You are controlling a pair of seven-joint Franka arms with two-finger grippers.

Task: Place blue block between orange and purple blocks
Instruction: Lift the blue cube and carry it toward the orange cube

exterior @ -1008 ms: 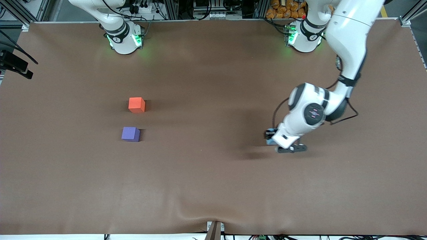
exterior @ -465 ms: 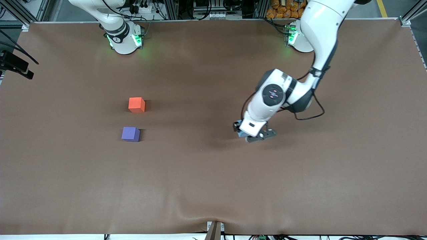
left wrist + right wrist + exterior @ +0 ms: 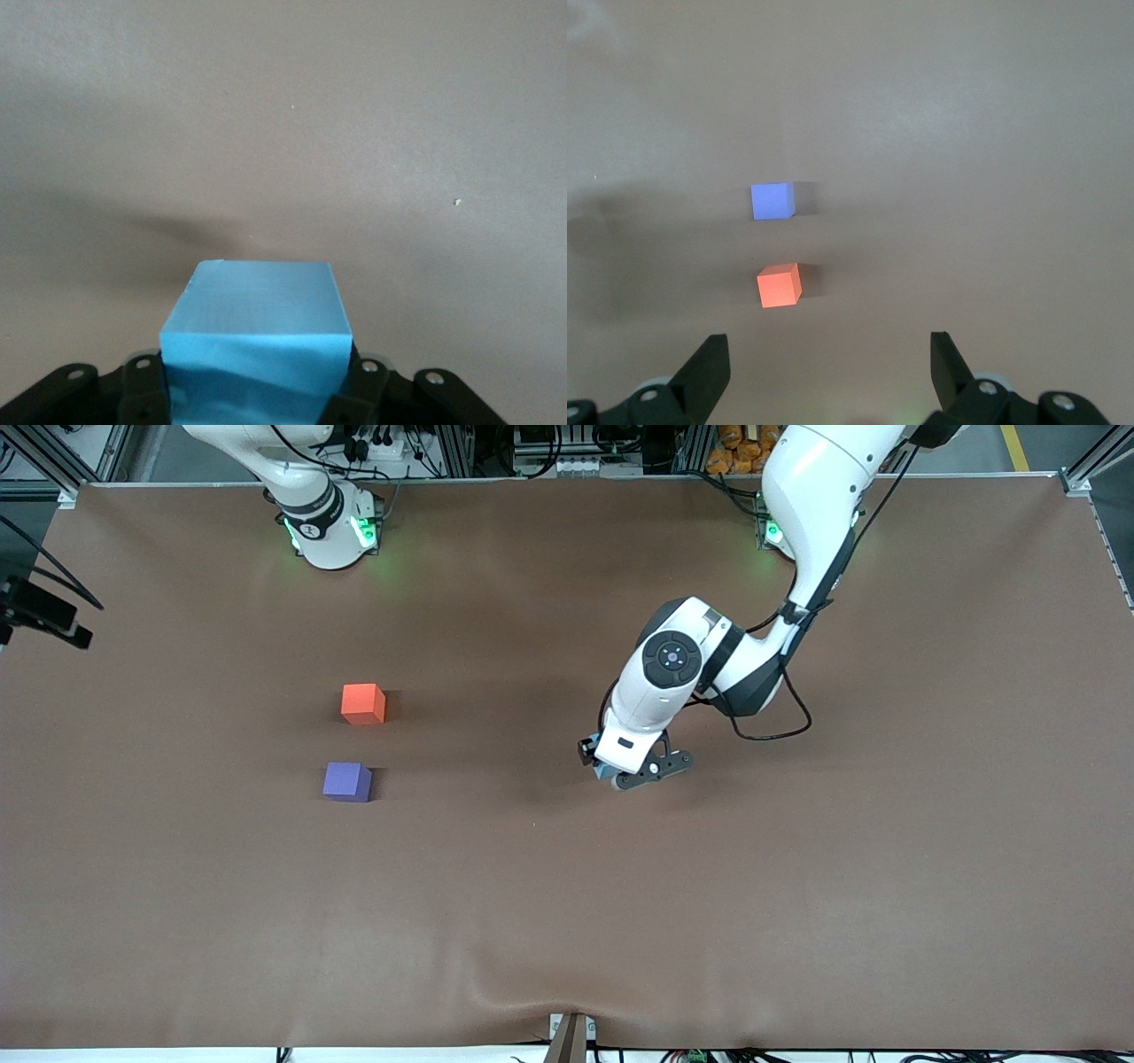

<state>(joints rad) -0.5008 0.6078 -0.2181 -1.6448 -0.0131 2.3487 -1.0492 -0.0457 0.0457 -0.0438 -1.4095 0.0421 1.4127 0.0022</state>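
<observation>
Over mid-table, we carry the blue block (image 3: 257, 332).
Left gripper (image 3: 613, 773) clamps it; the orange block (image 3: 363, 703)–purple block (image 3: 346, 781) gap lies at nine o'clock.

Blue block (image 3: 257, 332): light sky-blue matte cube, clamped in left gripper (image 3: 257, 398), up over bare mid-table; prob. level, mostly hidden in front view. Orange block (image 3: 363, 703) & purple block (image 3: 346, 781): same-size cubes flat on table toward right arm's end, small gap btwn them, purple nearer the front cam.
</observation>
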